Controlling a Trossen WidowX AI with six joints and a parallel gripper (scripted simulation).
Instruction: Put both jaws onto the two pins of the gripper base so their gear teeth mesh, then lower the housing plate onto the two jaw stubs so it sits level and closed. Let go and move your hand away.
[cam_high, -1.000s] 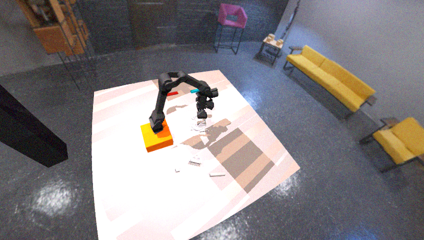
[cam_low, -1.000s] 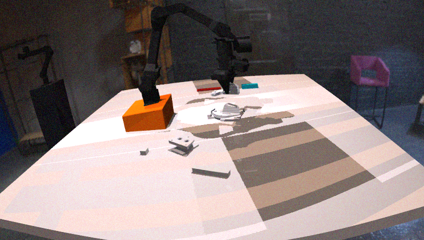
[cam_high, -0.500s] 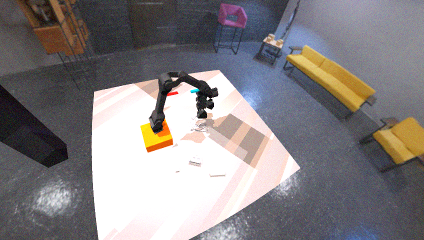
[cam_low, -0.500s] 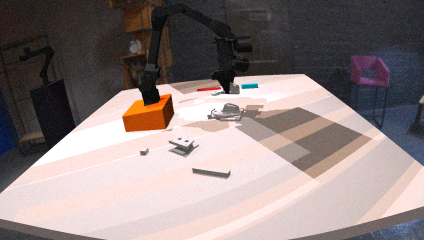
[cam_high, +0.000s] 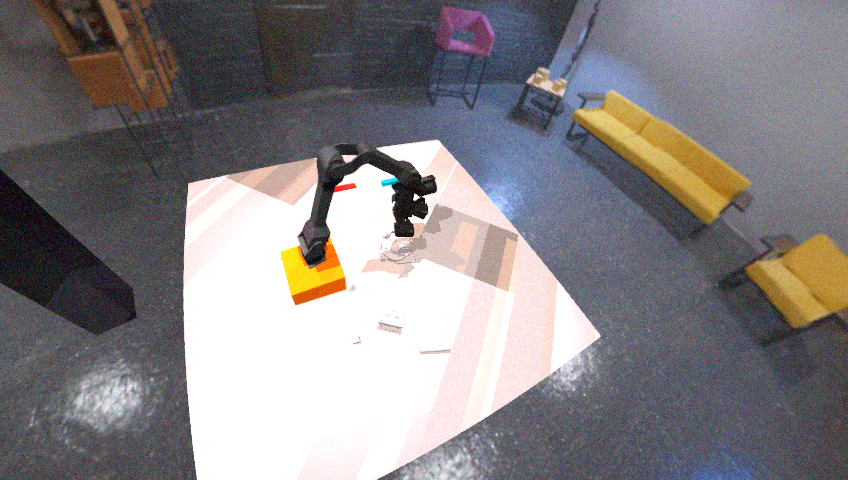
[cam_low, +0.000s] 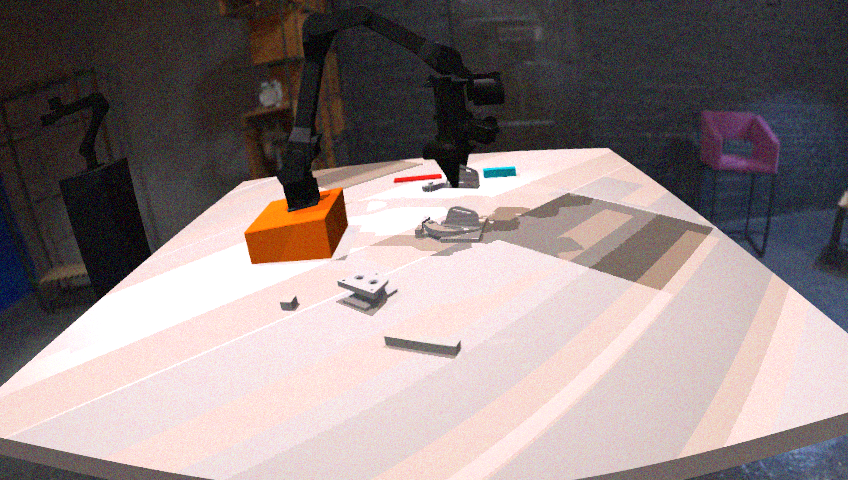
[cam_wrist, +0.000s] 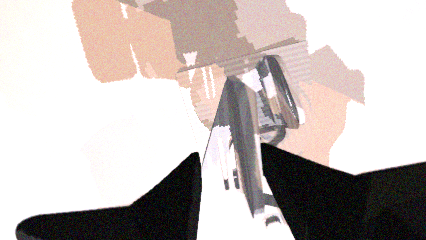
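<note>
You can see glossy, smooth dark flooring (cam_high: 113, 392) around the smooth-looking surface (cam_high: 249, 368) (cam_low: 238, 368). Your orange block (cam_high: 315, 276) (cam_low: 291, 237) looks like smooth, matt plastic; your held jaw (cam_wrist: 244, 145) has a smooth, metallic grey sheen.

Beyond my desk (cam_high: 238, 356) (cam_low: 297, 416) I see a pink bar stool (cam_high: 446, 44) (cam_low: 711, 151), a yellow sofa (cam_high: 660, 154) and a yellow armchair (cam_high: 785, 294).

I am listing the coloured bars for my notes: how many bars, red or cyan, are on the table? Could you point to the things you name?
2: a red bar (cam_high: 345, 187) (cam_low: 417, 177) and a cyan bar (cam_high: 389, 182) (cam_low: 499, 172), both behind the grey gripper parts in the exterior view.
</note>
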